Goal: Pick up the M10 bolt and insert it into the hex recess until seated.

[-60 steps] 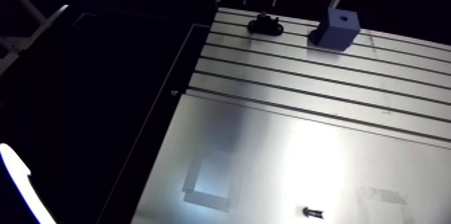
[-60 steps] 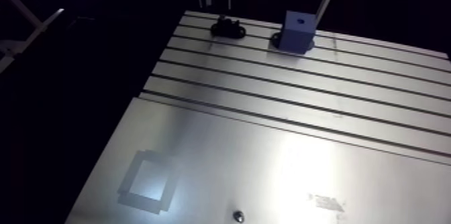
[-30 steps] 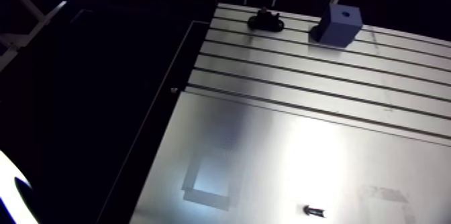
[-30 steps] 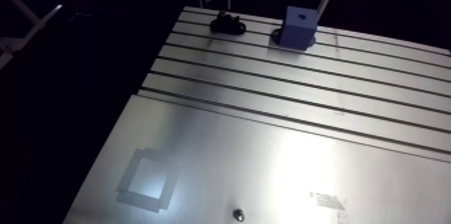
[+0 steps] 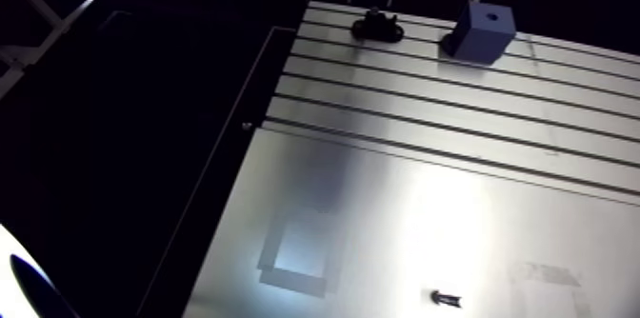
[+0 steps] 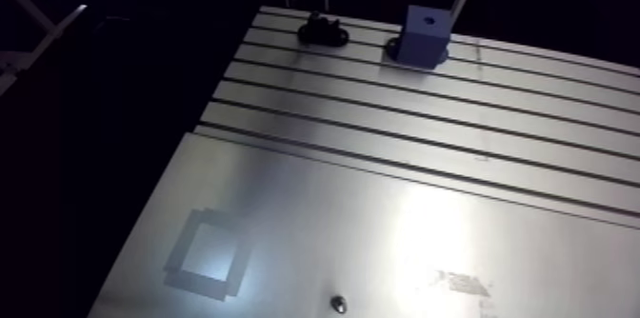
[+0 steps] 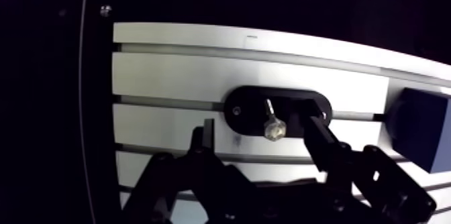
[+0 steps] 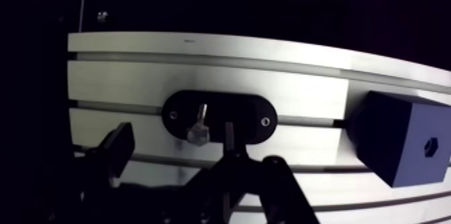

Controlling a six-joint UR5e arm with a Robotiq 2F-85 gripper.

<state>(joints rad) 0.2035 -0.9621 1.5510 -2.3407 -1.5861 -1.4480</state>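
In the wrist view the M10 bolt (image 7: 272, 123) stands slightly tilted in a black oval holder (image 7: 241, 109) that is screwed to the slotted table, its silver hex head nearest the camera. My gripper (image 7: 258, 126) is open just above it, one dark finger on each side of the bolt and neither touching it. Beside the holder stands the blue block (image 8: 396, 139) with a small hex recess (image 8: 430, 147) in its face. The arm view shows the holder (image 5: 376, 27) and blue block (image 5: 486, 31) at the table's far end.
A smooth metal plate (image 5: 400, 217) covers the near part of the table, with a taped square outline (image 5: 297, 263) and a small dark screw (image 5: 444, 297) on it. Long slots (image 5: 429, 103) run across the far part. The table's left edge (image 5: 252, 122) drops into darkness.
The whole arm view has shifted a little, so the camera moved with the arm. The holder, blue block and screw keep their places on the table.
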